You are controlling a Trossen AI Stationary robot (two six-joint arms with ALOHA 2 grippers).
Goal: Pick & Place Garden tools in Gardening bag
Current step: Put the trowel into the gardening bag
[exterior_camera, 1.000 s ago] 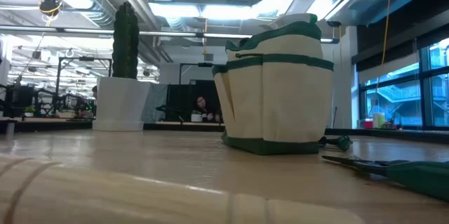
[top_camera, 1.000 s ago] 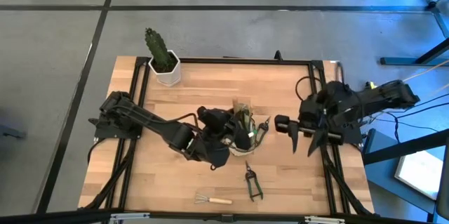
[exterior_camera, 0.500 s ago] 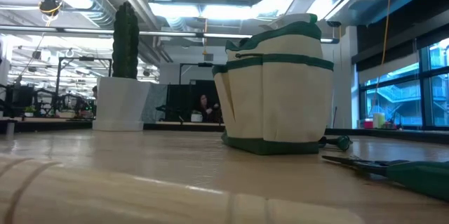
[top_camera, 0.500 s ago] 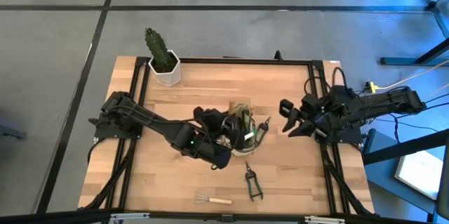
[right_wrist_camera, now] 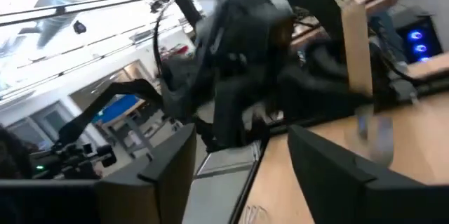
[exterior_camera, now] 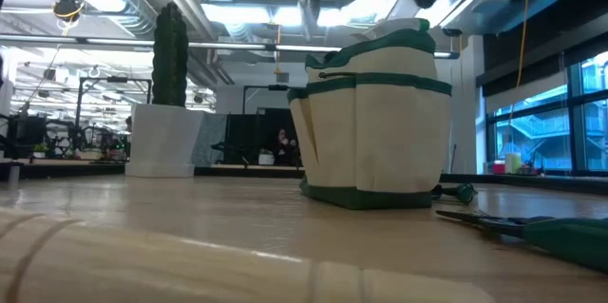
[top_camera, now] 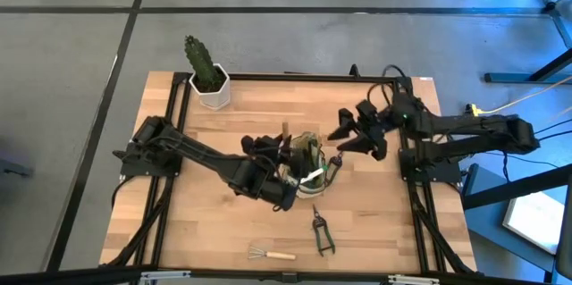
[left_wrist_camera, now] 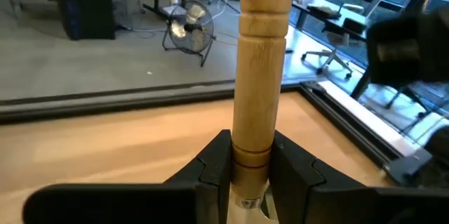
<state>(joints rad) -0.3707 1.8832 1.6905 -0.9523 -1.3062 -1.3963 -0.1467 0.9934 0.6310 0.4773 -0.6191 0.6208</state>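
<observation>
Above the olive-and-cream fabric gardening bag (top_camera: 308,162), the left gripper (top_camera: 284,146) clamps a wooden-handled tool (top_camera: 286,133); just beyond, the right gripper (top_camera: 344,136) hovers wide. Left wrist view: fingers (left_wrist_camera: 214,171) pinch the upright handle (left_wrist_camera: 258,62).

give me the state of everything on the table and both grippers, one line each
left gripper: shut on a wooden-handled tool, over the bag
wooden-handled tool: held upright by its handle
right gripper: open, empty, in the air right of the bag
gardening bag: standing upright, mouth open
pruning shears: lying flat on the table, untouched
wire rake: lying flat near the front edge
cactus: upright in its white pot
</observation>
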